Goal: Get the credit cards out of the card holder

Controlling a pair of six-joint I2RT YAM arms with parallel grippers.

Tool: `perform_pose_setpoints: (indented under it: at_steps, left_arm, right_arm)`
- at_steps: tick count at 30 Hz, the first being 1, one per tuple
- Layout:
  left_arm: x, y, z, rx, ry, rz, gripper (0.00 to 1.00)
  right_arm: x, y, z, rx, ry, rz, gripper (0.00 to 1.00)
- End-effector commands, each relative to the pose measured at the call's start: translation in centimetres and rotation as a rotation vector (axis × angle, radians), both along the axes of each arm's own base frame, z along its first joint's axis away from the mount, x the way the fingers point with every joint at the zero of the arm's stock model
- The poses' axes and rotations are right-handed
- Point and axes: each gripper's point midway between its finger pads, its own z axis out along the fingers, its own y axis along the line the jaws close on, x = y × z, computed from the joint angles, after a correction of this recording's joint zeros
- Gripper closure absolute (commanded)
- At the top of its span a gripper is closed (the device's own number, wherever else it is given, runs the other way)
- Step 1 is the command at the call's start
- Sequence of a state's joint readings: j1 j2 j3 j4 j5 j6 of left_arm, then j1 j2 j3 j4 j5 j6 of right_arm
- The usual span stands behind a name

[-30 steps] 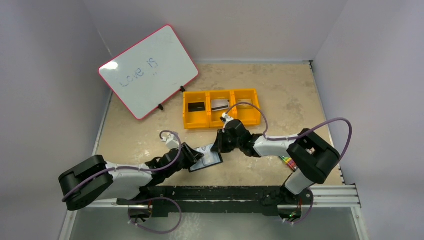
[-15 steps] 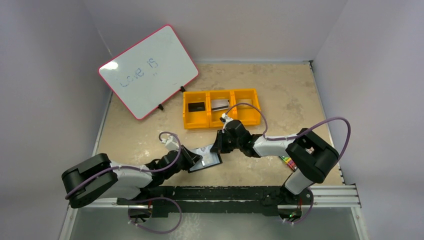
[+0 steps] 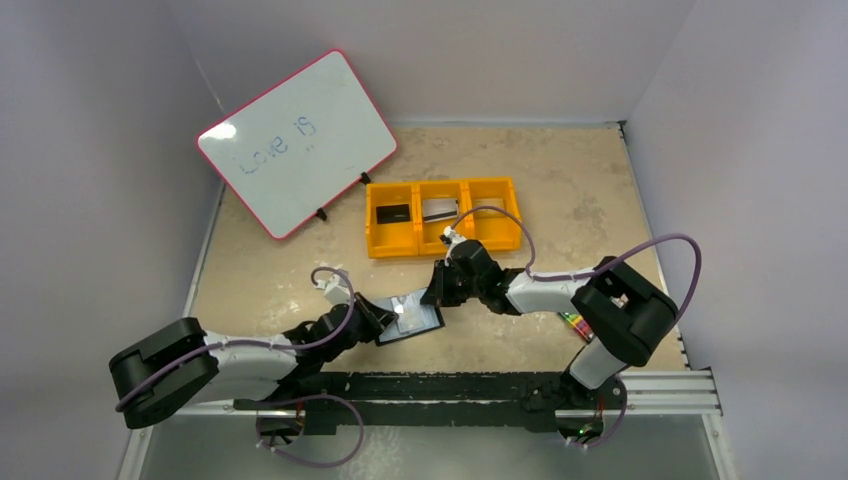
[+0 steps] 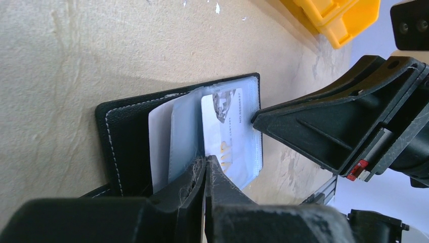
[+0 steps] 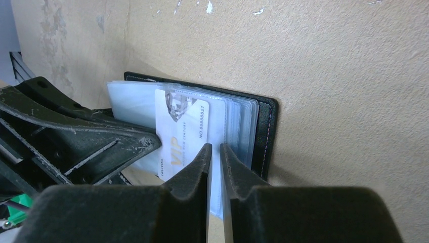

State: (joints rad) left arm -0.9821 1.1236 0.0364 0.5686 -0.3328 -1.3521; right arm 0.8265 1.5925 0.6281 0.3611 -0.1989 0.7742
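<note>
Clamped fully together with the left pincer [image 4: 205, 174] on the near edge of the white VIP card [image 4: 230, 136], just ahead of its tips inside the open black card holder [image 4: 121, 142] lying flat; nearly closed with the right pincer [image 5: 215, 157], apparently nipping the clear sleeves [image 5: 238, 121] at the opposite edge. Likely light, stiff and slick, yet snug in floppy plastic; best taken by the exposed long edge and drawn out flat, pinning the holder meanwhile.
</note>
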Motion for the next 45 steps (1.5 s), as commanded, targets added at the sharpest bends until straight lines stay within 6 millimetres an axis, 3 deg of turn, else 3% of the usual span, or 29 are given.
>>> perform_pose_setpoints:
  at_steps: [1, 9, 16, 19, 21, 26, 31, 38, 43, 45]
  left_arm:
    - [0.1, 1.4, -0.7, 0.052, 0.003, 0.037, 1.0]
    - [-0.1, 2.2, -1.0, 0.086, 0.005, 0.045, 1.0]
    - [0.2, 1.2, -0.2, 0.101, -0.008, 0.008, 1.0]
    - [0.4, 0.8, 0.1, 0.097, -0.012, 0.001, 1.0]
    - [0.5, 0.6, 0.4, 0.098, -0.017, -0.003, 1.0]
    - [0.7, 0.4, 0.8, 0.092, -0.025, -0.004, 1.0]
    - [0.8, 0.4, 1.3, 0.092, -0.033, -0.001, 1.0]
    - [1.0, 0.3, 1.6, 0.101, -0.036, 0.003, 1.0]
    - [1.1, -0.2, 2.1, 0.082, -0.047, -0.01, 0.99]
    - [1.2, -0.9, 2.9, 0.051, -0.06, -0.023, 0.9]
  right_arm:
    - [-0.4, -1.0, -1.3, -0.067, 0.02, -0.014, 0.86]
    - [0.0, -0.5, -0.3, -0.045, -0.003, -0.007, 0.86]
    - [1.7, 0.1, 4.1, -0.028, -0.116, 0.0, 0.81]
    - [1.2, 1.7, 6.3, 0.06, -0.15, 0.068, 0.8]
    - [0.7, 2.6, 6.7, 0.093, -0.151, 0.104, 0.8]
    - [-0.4, 3.4, 3.3, 0.055, -0.072, 0.127, 0.82]
    - [-0.3, 1.7, -0.4, -0.062, -0.023, 0.055, 0.85]
    - [-0.5, -0.5, -1.0, -0.16, -0.022, 0.032, 0.84]
    - [-1.0, 0.7, -1.4, -0.116, -0.011, 0.088, 0.83]
    - [-1.4, 1.1, -1.9, -0.101, 0.012, 0.106, 0.83]
